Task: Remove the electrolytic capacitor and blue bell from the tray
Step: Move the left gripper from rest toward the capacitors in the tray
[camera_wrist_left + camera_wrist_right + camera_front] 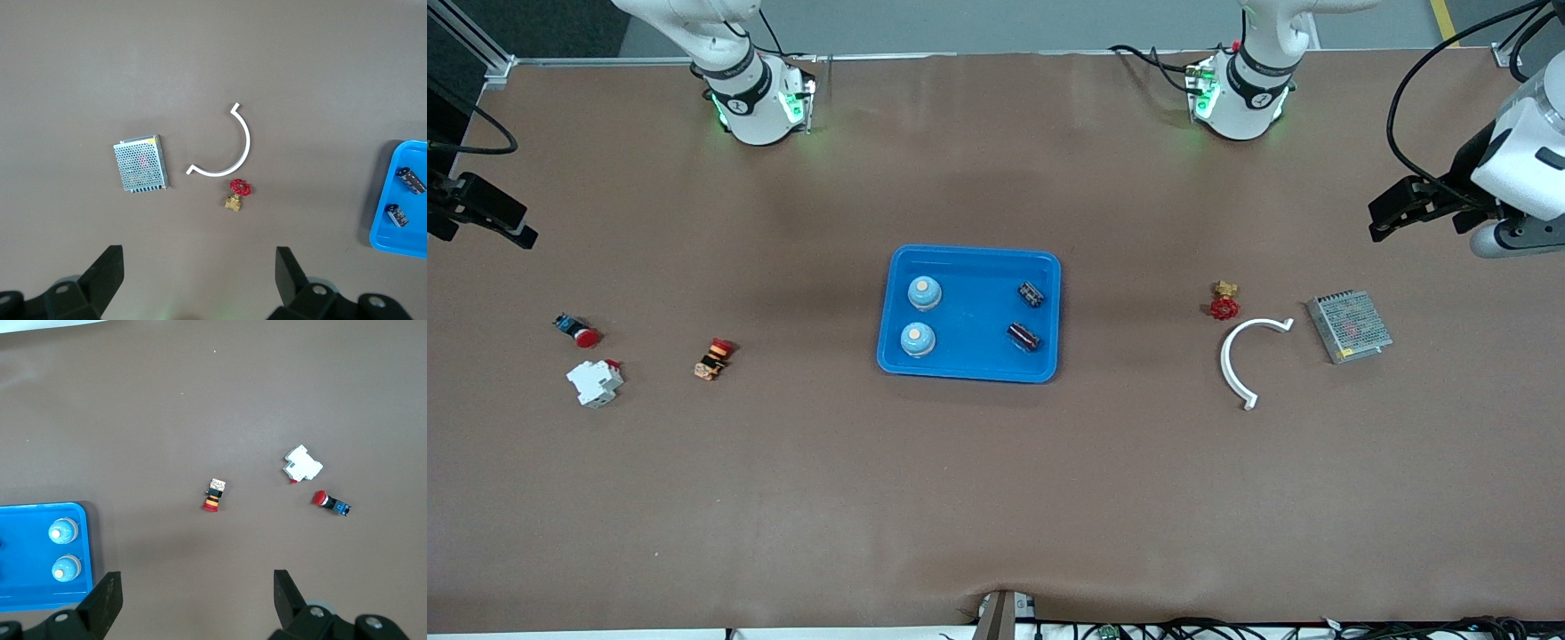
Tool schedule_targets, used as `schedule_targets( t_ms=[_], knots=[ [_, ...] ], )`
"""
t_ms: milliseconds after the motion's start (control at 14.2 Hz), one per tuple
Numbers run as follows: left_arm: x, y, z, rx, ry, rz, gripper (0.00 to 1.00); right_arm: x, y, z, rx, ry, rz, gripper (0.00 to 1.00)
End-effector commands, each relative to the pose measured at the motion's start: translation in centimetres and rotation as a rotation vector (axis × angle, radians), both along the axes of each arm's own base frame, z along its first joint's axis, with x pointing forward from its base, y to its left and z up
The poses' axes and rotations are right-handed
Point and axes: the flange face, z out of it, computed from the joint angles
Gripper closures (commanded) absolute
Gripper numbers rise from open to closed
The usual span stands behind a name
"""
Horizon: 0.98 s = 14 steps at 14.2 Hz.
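Both arms wait high at the table's ends, the left gripper (197, 283) and right gripper (193, 603) empty with fingers spread, well apart from the tray (969, 369) between them, where two bells (924, 292) and two capacitors (1025, 336) sit untouched.

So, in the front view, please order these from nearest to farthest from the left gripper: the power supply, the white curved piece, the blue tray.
Measured from the left gripper, open above the left arm's end of the table:
1. Power supply, closest to that end.
2. White curved piece, beside it, toward the middle.
3. Blue tray, at the table's middle.
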Motion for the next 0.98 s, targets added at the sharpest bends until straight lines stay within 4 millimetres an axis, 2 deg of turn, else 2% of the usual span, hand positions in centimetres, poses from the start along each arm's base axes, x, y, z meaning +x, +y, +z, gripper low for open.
schedule_targets(
  t_ms=[0,211,703,914],
  knots=[
    [-0.3,-0.2,0.7,-0.012,0.009,0.008,0.0,-0.2,0.1,0.6,0.013,-0.017,-0.009,0.0],
    [-0.2,-0.7,-0.2,-0.013,0.028,-0.006,0.0,-0.3,0.3,0.6,0.025,-0.015,-0.006,0.0],
    [0.3,-7.1,-3.9,-0.024,0.087,-0.037,0.0,-0.3,0.3,0.4,0.025,-0.012,-0.006,0.0],
    [0.6,-11.0,-6.7,-0.028,0.102,-0.008,0.0,-0.3,0.4,0.4,0.025,-0.012,-0.005,0.0]
  ],
)
